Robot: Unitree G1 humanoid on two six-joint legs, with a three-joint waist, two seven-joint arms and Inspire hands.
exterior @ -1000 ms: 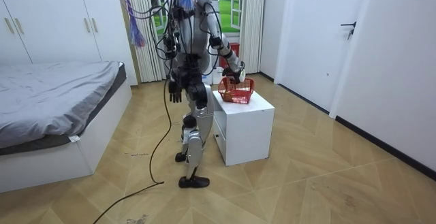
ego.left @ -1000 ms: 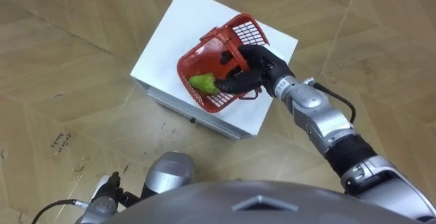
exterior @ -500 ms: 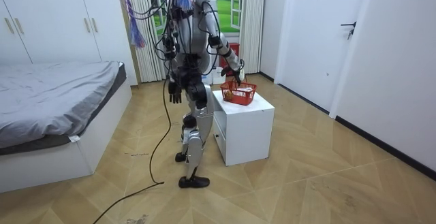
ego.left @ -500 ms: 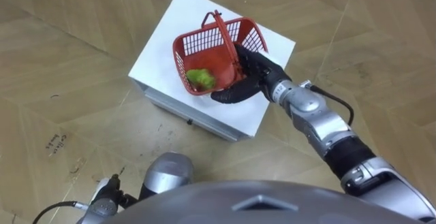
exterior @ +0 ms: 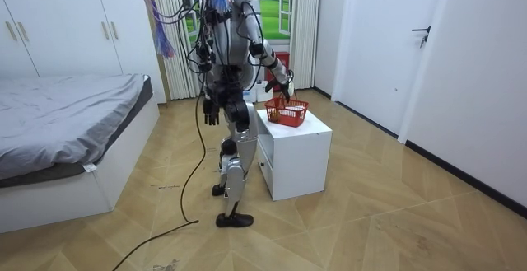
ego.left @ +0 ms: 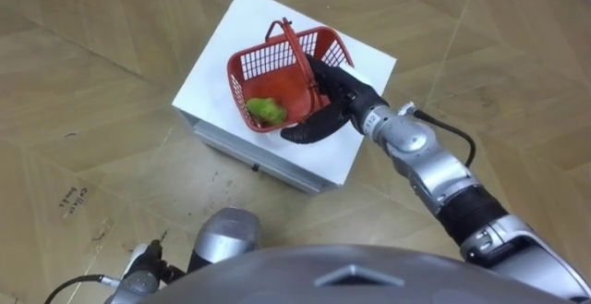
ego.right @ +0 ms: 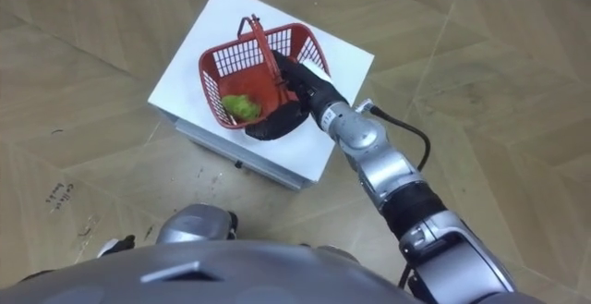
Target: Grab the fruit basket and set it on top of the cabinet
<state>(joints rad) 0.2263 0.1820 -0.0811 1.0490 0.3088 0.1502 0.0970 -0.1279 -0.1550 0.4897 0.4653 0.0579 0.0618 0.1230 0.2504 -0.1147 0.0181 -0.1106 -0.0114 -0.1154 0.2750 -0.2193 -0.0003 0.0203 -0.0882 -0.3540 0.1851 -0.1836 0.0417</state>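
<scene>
- Since a second ago, the fruit basket (ego.left: pixel 259 64) has swung from tipped toward the robot to nearly level, and its handle (ego.left: pixel 294 41) has come up to stand over the rim.
- Left eye view: the basket is over the white worktop (ego.left: pixel 231 36), about the middle of it. I cannot tell whether its base has left the surface. A green fruit (ego.left: pixel 268 110) lies inside at the near end.
- Left eye view: the right robot hand (ego.left: pixel 337 96) is open against the basket's near wall, with fingers over the rim beside the foot of the handle and the thumb curved along the outside below.
- Right eye view: the hand's pose looks the same. The right robot hand (ego.right: pixel 305 87) rests open against the wall of the basket (ego.right: pixel 231 68), and nothing is round the handle.
- Room view: the robot stands upright beside the white cabinet with its right arm reaching down to the basket (exterior: pixel 290 113). The left robot hand (exterior: pixel 212 112) hangs at its side, fingers relaxed.
- Handling, as a judgement: the basket is thin open-mesh plastic, light and somewhat springy, carrying a small load. A one-sided wall pinch would let it tip, so the fruit may roll.
- The handle's middle is the better hold, since the basket would hang level from there.
</scene>
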